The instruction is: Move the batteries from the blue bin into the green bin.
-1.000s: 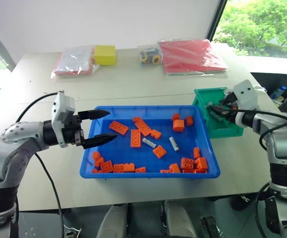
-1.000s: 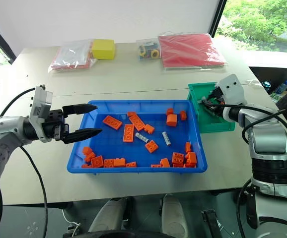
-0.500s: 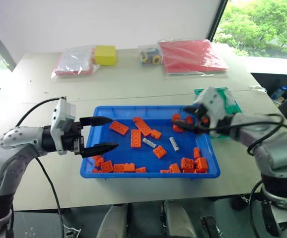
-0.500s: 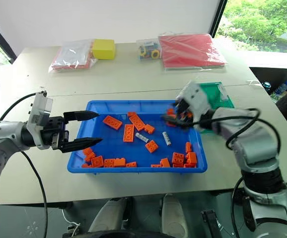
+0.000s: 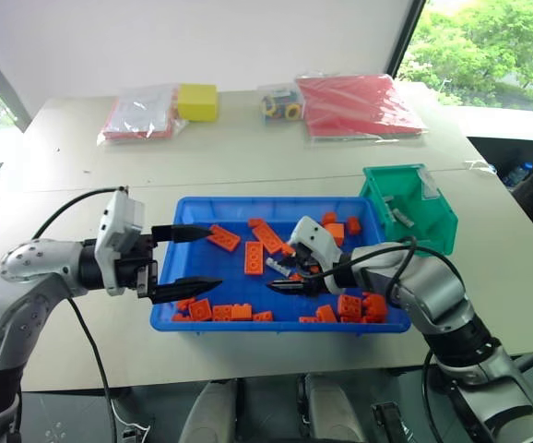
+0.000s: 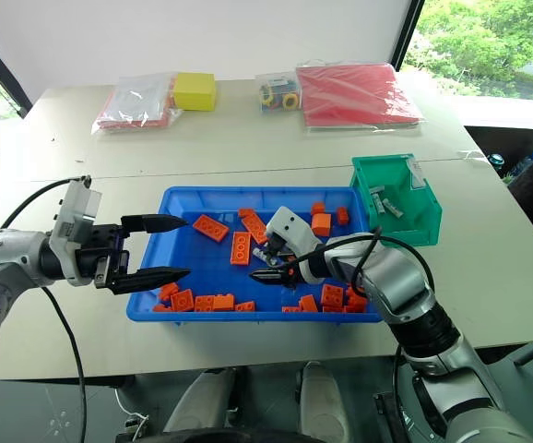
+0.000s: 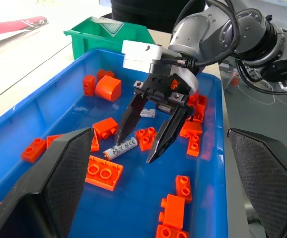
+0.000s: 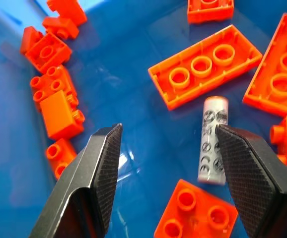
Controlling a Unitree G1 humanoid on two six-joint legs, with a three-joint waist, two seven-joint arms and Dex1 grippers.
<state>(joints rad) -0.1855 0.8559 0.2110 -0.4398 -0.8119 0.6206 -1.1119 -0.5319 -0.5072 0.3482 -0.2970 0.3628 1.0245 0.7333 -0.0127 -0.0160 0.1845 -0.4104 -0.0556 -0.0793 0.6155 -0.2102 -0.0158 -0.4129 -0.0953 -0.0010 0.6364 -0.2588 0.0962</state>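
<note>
Right gripper is inside the blue bin, angled down toward its floor. Its jaws stand parted and grasp nothing. One battery lies flat on the bin floor between the two fingertips, closer to one finger than to the other; contact with that finger cannot be confirmed. In the left wrist view the same battery sits at the tip of one finger, with an orange brick just beside it.

Left gripper is held level over the left edge of the blue bin, pointing across it toward the right gripper. Its jaws are spread wide and empty, clear of the contents.

The blue bin rests on the desk and carries many loose orange bricks, scattered across the floor and bunched along the near wall.

The green bin stands on the desk just beside the blue bin's far right corner. Small grey batteries lie inside it.

At the far side of the desk: a yellow block, a red packet and clear plastic bags.
</note>
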